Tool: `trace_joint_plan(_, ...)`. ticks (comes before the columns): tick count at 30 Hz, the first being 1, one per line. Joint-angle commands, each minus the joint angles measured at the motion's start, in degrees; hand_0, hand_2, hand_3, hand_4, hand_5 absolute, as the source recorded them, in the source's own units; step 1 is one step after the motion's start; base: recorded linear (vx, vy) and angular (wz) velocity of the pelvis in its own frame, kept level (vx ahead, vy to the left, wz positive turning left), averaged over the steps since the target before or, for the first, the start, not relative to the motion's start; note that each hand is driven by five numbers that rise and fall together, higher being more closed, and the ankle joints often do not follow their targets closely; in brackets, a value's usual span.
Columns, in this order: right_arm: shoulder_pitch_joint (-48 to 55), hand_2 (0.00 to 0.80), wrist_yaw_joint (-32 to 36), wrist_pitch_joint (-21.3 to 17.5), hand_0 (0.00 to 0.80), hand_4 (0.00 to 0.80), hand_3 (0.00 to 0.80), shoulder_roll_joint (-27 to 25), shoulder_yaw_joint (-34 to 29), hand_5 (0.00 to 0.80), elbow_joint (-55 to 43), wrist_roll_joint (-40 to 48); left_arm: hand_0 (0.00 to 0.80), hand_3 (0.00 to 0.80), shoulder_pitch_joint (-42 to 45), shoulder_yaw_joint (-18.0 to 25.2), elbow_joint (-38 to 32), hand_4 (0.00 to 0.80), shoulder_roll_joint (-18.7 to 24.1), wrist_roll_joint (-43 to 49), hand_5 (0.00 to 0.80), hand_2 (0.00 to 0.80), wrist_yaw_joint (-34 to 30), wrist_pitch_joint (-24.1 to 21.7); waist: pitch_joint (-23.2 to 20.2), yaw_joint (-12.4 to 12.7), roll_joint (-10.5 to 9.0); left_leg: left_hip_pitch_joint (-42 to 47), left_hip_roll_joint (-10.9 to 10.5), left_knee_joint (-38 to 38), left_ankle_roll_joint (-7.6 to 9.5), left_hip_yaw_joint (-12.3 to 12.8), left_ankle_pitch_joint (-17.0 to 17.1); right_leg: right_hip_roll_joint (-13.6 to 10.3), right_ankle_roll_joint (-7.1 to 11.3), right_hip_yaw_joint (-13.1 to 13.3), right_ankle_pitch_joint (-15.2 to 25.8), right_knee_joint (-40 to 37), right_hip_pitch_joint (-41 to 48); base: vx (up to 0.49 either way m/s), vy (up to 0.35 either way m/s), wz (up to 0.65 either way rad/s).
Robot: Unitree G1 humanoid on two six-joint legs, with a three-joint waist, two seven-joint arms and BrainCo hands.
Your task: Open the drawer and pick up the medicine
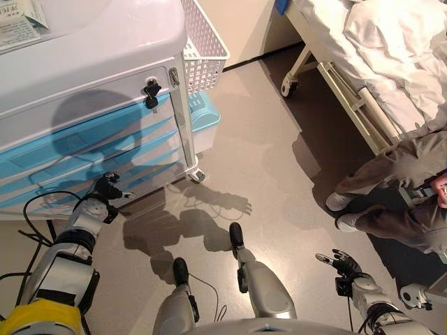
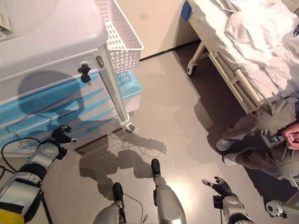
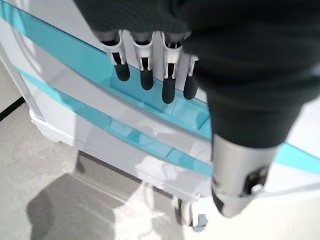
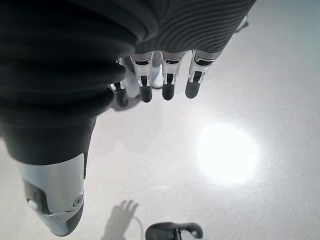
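Observation:
A white medicine cart [image 1: 91,77] stands at the left with several blue-fronted drawers [image 1: 84,153], all of them shut. A key hangs in the lock [image 1: 151,91] under its top. My left hand [image 1: 106,188] is held low against the bottom drawers. In the left wrist view its fingers [image 3: 145,75] are straight, their tips just at a blue handle strip [image 3: 150,102]; I cannot tell whether they touch it. My right hand [image 1: 342,265] hangs open over the bare floor at the lower right, holding nothing. What looks like a medicine box shows in part on the cart's top.
A white mesh basket [image 1: 202,49] hangs on the cart's right side, with a blue-lidded bin [image 1: 204,115] under it. The cart rests on castors [image 1: 197,176]. A bed with white sheets [image 1: 377,56] fills the upper right, and a person [image 1: 398,188] sits beside it.

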Motion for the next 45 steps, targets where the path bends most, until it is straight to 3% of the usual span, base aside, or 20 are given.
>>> trace_joint_plan(1, 1.12, 0.000, -0.45, -1.70, 0.000, 0.000, 0.000, 0.03, 2.73, 0.000, 0.39, 1.46, 0.000, 0.000, -2.71, 3.85, 2.02, 0.000, 2.95, 0.02, 0.000, 0.000, 2.88, -1.90, -2.89, 0.33, -0.52, -7.92, -0.60, 5.20, 1.91, -4.57, 0.47, -0.82, 4.39, -1.08, -2.90, 4.18, -1.43, 0.000, 0.000, 0.00)
trace_joint_plan(10, 2.78, 0.000, -0.68, -0.32, 0.000, 0.000, 0.000, -0.09, -0.50, 0.000, 5.31, -0.52, 0.000, 0.000, 10.49, 9.88, -0.48, 0.000, -6.66, -6.04, 0.000, 0.000, 0.87, -3.43, -8.75, 1.66, 2.37, -1.31, -1.84, 0.15, 2.19, -4.78, 0.88, -0.90, 4.52, -2.44, -4.47, 3.31, 4.25, 0.080, -0.002, -0.06)
trace_joint_plan(14, 3.86, 0.000, -0.49, 0.67, 0.000, 0.000, 0.000, -0.63, -3.16, 0.000, 7.83, -1.27, 0.000, 0.000, 18.89, 12.87, -5.83, 0.000, -12.19, -10.15, 0.000, 0.000, -0.76, -3.94, -12.64, 2.51, 4.39, 2.72, -2.09, -1.60, 2.31, -5.43, 0.64, -1.05, 4.43, -3.82, -6.26, 3.32, 8.25, 0.108, -0.006, 0.16)
trace_joint_plan(20, 5.07, 0.000, 0.20, 1.63, 0.000, 0.000, 0.000, -0.96, -4.56, 0.000, 10.20, -2.55, 0.000, 0.000, 24.99, 14.82, -7.81, 0.000, -15.53, -12.08, 0.000, 0.000, -2.75, -4.00, -15.81, 3.42, 5.53, 5.37, -2.14, -1.96, 2.50, -6.01, 0.05, -1.14, 4.37, -4.78, -7.31, 2.73, 11.67, 0.068, -0.009, 0.15)
trace_joint_plan(31, 5.97, 0.000, 0.85, 2.76, 0.000, 0.000, 0.000, 0.42, -2.63, 0.000, 11.89, -6.33, 0.000, 0.000, 32.02, 18.11, 1.30, 0.000, -19.70, -12.73, 0.000, 0.000, -4.30, -2.51, -18.88, 4.64, 6.82, 7.66, -2.13, -2.53, 2.64, -7.39, 0.04, -1.35, 4.11, -6.17, -8.44, 2.64, 14.72, 0.004, 0.005, 0.07)
trace_joint_plan(36, 6.38, 0.000, 0.77, 2.75, 0.000, 0.000, 0.000, 1.82, -2.17, 0.000, 12.19, -6.52, 0.000, 0.000, 33.40, 18.77, 8.89, 0.000, -21.21, -10.73, 0.000, 0.000, -4.11, -1.37, -19.43, 4.98, 6.93, 8.42, -2.14, -2.72, 2.72, -7.77, -0.07, -1.48, 4.03, -6.67, -8.86, 2.80, 15.64, 0.002, 0.002, 0.01)
trace_joint_plan(45, 7.20, 0.000, 0.63, 2.79, 0.000, 0.000, 0.000, 2.63, -2.92, 0.000, 12.65, -5.62, 0.000, 0.000, 35.55, 19.70, 13.00, 0.000, -21.86, -9.13, 0.000, 0.000, -4.48, -0.27, -19.60, 5.20, 6.97, 8.98, -2.00, -2.88, 2.75, -8.26, -0.23, -1.48, 3.96, -7.18, -9.31, 2.85, 16.39, 0.002, 0.002, 0.02)
